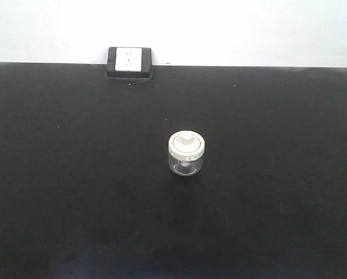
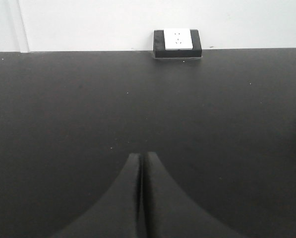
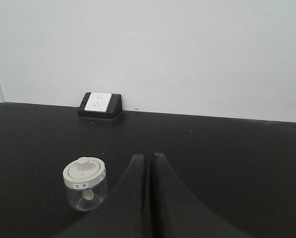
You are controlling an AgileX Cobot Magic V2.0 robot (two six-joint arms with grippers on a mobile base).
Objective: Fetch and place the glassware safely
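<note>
- The small clear glass jar (image 1: 186,154) with its round cream-white knobbed lid stands upright on the black tabletop (image 1: 74,174), well in front of the black-framed white wall socket (image 1: 129,61) and to its right.
- Left gripper (image 2: 141,157) — jaws pressed together, empty, well apart from the jar.
- Right gripper (image 3: 150,157) — likewise closed on nothing, well short of the jar, which stands to its left.

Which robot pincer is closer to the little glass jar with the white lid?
The right one. The glass jar sits ahead and to the left of the shut right pincer. From the left pincer, also shut, only the jar's edge shows far off at the right.
</note>
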